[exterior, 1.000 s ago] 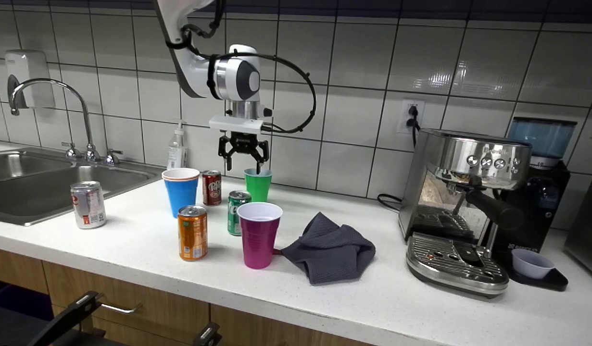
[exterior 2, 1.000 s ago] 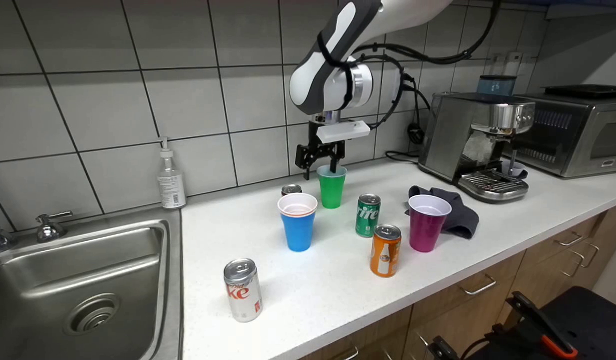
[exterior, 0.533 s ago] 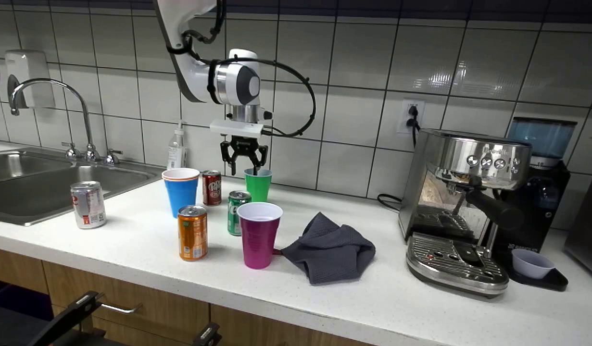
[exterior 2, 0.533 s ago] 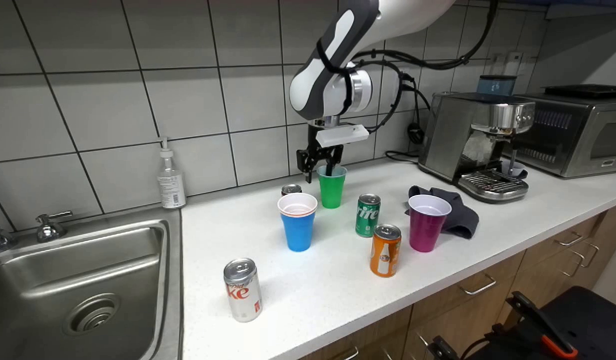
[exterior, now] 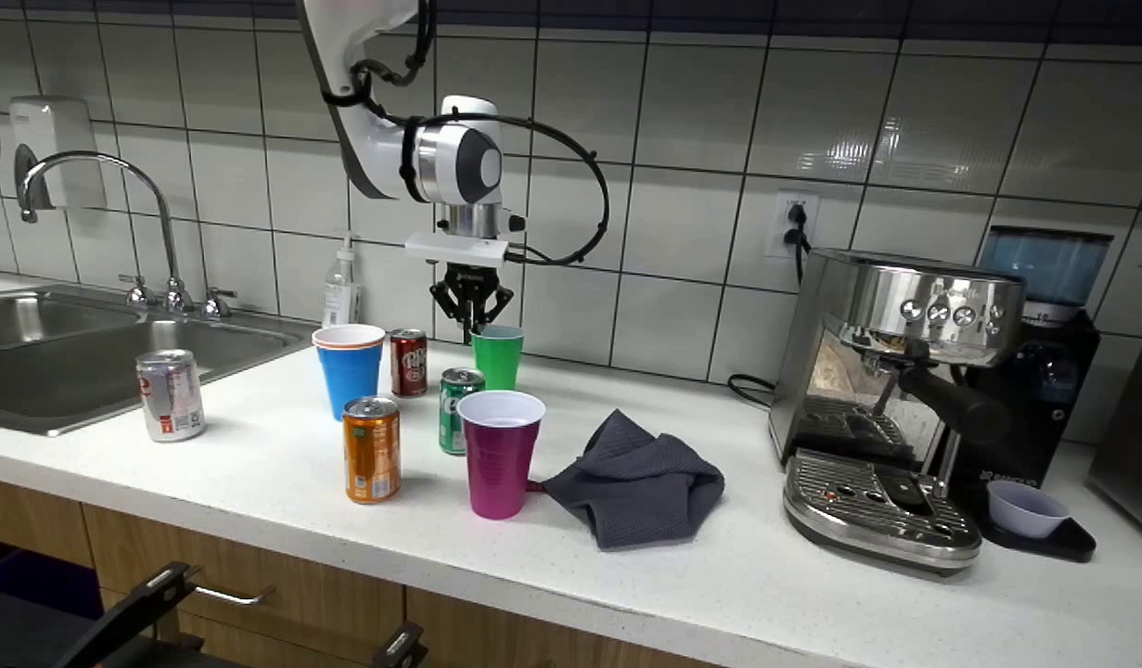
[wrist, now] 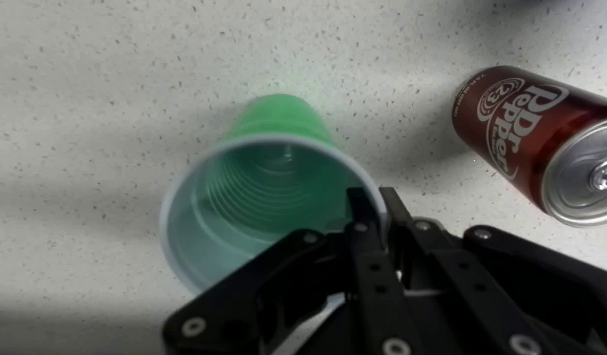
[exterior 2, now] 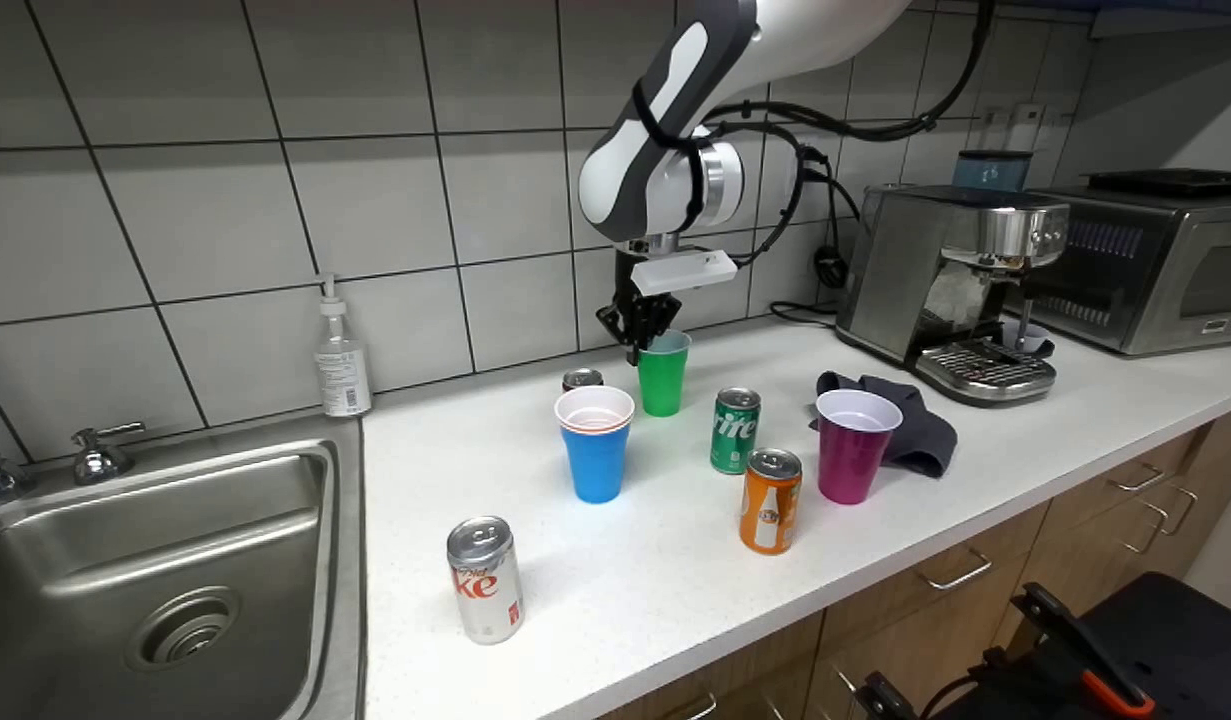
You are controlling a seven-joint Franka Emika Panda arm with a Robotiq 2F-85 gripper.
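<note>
A green cup stands upright on the counter near the tiled wall, in both exterior views as well. My gripper points down over its side nearest the Dr Pepper can and is shut on the rim. One finger lies inside the cup, the other outside, and the pale rim runs through the thin gap. In an exterior view the black gripper partly covers the cup's edge. The red can stands beside the cup, apart from the fingers. A green Sprite can is close by on the counter.
Stacked cups, blue outside, stand near the red can. Further forward are an orange can, a purple cup and a dark cloth. A silver can is by the sink. A coffee machine occupies the far end.
The arm came down slightly, then held its height. The fingers, wide apart before, have drawn together on the green cup's rim. The other cans and cups have not moved.
</note>
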